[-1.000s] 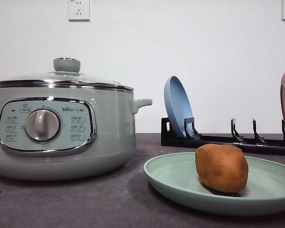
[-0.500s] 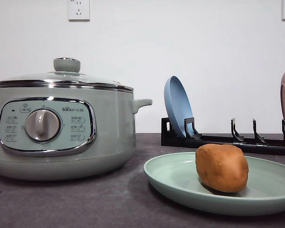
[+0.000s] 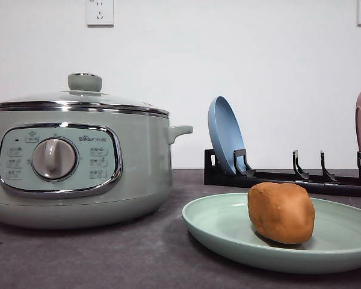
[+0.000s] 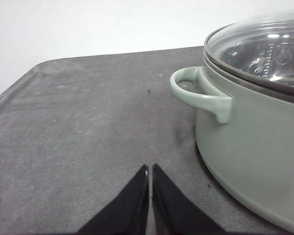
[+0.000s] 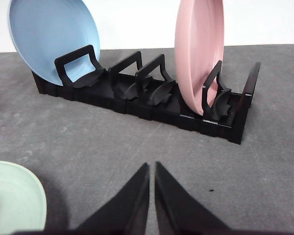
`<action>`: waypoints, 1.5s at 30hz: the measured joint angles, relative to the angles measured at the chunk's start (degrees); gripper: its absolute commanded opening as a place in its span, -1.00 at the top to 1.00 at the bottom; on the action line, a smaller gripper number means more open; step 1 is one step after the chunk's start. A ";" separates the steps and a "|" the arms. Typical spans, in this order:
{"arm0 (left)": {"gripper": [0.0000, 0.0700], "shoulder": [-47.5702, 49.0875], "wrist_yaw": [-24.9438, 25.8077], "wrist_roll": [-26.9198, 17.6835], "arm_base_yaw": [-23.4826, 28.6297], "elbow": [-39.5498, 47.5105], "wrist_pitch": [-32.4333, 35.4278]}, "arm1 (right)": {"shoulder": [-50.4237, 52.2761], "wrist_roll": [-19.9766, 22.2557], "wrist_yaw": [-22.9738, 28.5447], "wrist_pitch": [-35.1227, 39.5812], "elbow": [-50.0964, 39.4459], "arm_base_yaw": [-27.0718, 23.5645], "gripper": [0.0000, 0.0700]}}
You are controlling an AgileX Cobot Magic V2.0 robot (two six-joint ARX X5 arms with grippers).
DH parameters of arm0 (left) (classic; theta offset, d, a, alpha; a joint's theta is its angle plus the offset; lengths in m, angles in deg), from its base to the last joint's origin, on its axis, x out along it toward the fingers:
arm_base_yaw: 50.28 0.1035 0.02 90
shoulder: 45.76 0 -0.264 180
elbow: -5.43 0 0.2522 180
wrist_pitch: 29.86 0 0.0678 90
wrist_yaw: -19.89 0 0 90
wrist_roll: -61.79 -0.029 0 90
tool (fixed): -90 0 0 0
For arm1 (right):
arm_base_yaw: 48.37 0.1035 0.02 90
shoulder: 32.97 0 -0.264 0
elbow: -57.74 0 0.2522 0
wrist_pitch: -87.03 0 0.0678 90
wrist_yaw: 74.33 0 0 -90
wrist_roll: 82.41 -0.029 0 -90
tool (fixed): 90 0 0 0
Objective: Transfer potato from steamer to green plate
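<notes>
Sitting inside green plate (image 3: 228, 232) rim: potato (image 3: 281, 212).

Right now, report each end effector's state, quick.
Left end effector: shut, holding nothing, over bare table beside the steamer.
Right end effector: shut, holding nothing, facing the dish rack.

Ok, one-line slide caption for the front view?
Potato resting on the green plate, lidded steamer beside it, dish rack behind.
</notes>
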 measured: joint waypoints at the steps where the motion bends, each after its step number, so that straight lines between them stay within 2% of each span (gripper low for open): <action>1: 0.99 0.00 0.01 0.00 0.00 0.00 0.00 | 0.00 0.00 0.00 0.06 0.00 0.00 0.98; 45: 0.99 0.00 0.01 0.00 0.00 0.00 0.00 | 0.00 0.01 -0.01 0.18 -0.01 0.00 0.98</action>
